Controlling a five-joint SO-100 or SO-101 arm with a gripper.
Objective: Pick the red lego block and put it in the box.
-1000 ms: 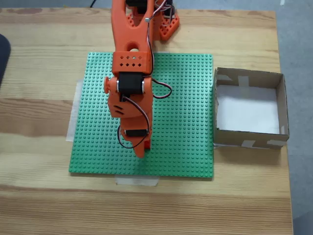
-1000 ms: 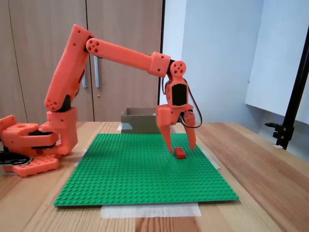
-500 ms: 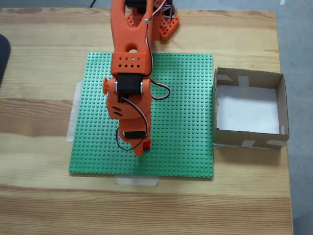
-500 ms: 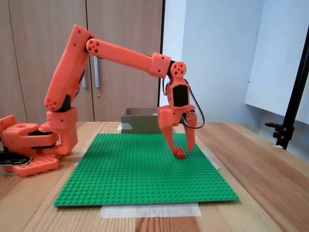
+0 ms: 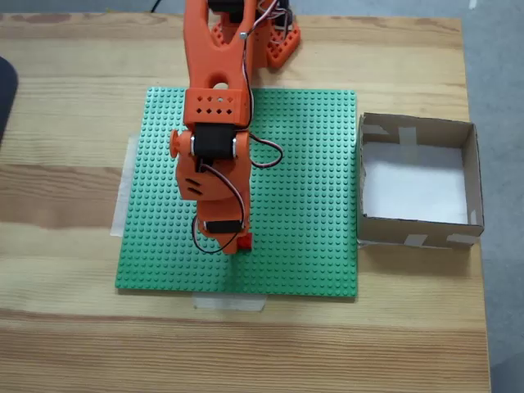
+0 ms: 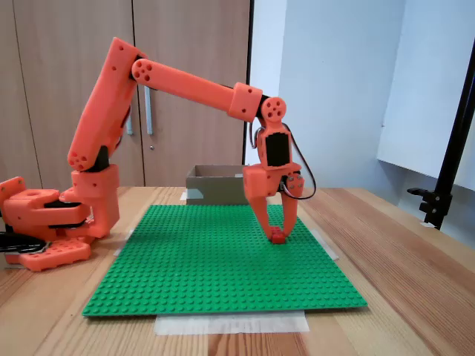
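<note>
closing in: your gripper (image 6: 277, 234) stands fingers-down on the green baseplate (image 5: 311, 205), narrowed around the red lego block (image 6: 277, 236).
grip: pads look to be touching the brick; you can't yet call it a firm hold.
block: between your fingertips, seated on the baseplate, not lifted.
left to do: lift, carry to the box (image 5: 417, 130) well off to the side, release; it holds nothing.

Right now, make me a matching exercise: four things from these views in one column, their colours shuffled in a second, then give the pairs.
Things:
1. baseplate
2. box
3. brick
4. arm

Colours:
A. orange
B. brown with a white floor
C. green
D. red

Pairs: 1-C, 2-B, 3-D, 4-A
</note>
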